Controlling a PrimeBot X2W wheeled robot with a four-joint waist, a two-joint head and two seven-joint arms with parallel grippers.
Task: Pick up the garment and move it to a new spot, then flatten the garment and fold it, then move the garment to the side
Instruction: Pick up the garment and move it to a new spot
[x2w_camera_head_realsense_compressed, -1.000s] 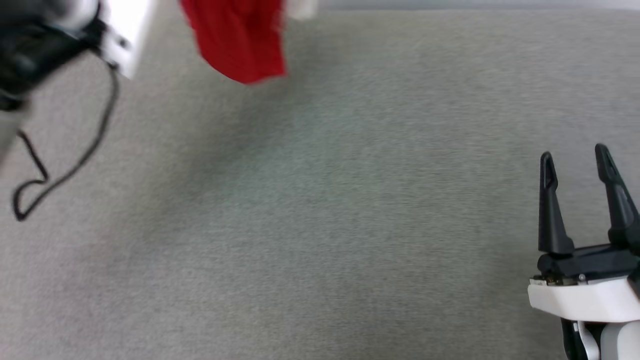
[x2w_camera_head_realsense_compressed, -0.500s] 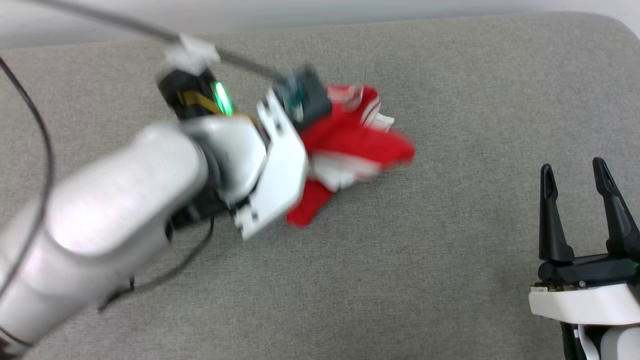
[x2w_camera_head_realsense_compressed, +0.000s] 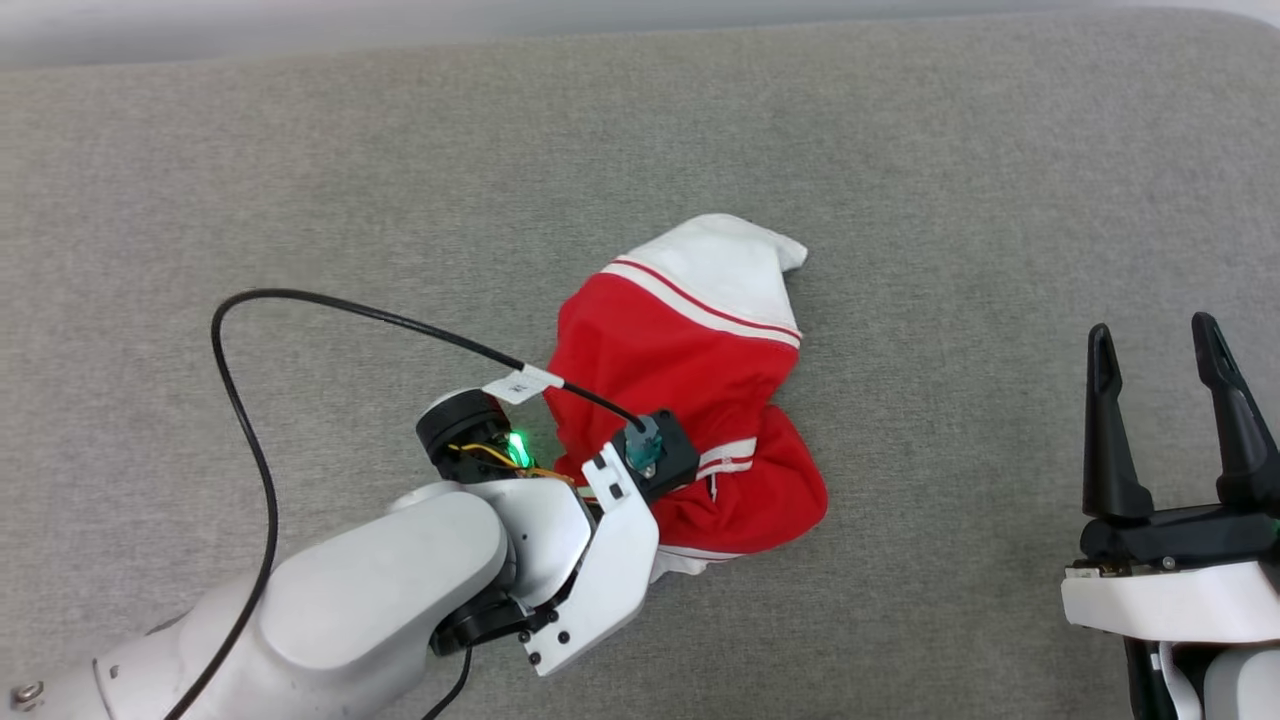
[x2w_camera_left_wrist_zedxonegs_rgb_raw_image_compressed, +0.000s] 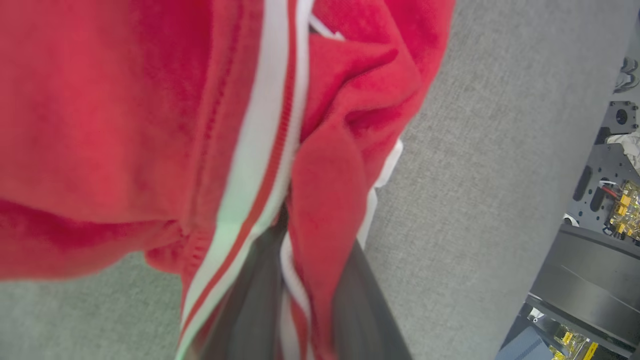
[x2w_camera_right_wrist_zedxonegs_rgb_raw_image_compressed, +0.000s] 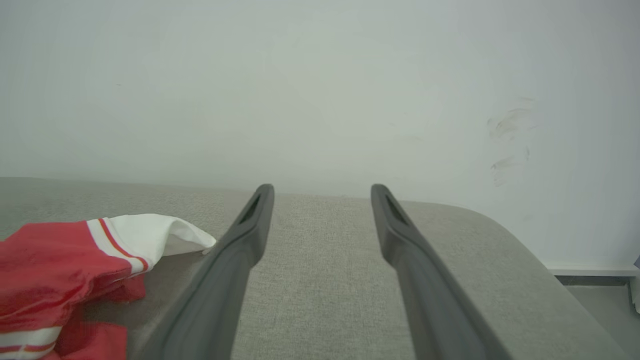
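The garment (x2w_camera_head_realsense_compressed: 690, 350) lies crumpled in the middle of the grey cushion, red with a white sleeve and striped trim on its far side. My left forearm (x2w_camera_head_realsense_compressed: 400, 590) reaches in from the lower left, and its wrist sits over the garment's near edge, hiding the fingers. In the left wrist view my left gripper (x2w_camera_left_wrist_zedxonegs_rgb_raw_image_compressed: 312, 235) is shut on a fold of the garment (x2w_camera_left_wrist_zedxonegs_rgb_raw_image_compressed: 125, 125), red and white trim pinched between the dark fingers. My right gripper (x2w_camera_head_realsense_compressed: 1155, 335) stands open and holds nothing at the lower right, well right of the garment (x2w_camera_right_wrist_zedxonegs_rgb_raw_image_compressed: 50, 255). It shows again, jaws wide, as the right gripper (x2w_camera_right_wrist_zedxonegs_rgb_raw_image_compressed: 322, 189).
The grey cushion (x2w_camera_head_realsense_compressed: 300, 200) spreads wide around the garment. A black cable (x2w_camera_head_realsense_compressed: 230, 400) loops from my left wrist over the cushion's left part. A pale wall (x2w_camera_right_wrist_zedxonegs_rgb_raw_image_compressed: 320, 75) rises behind the far edge, which rounds off at the right. My dark base (x2w_camera_left_wrist_zedxonegs_rgb_raw_image_compressed: 600, 225) lies beyond the cushion's edge.
The head camera has shifted. My left arm has come down with the garment, which hung in the air before and now rests on the cushion. The right gripper stays open in place.
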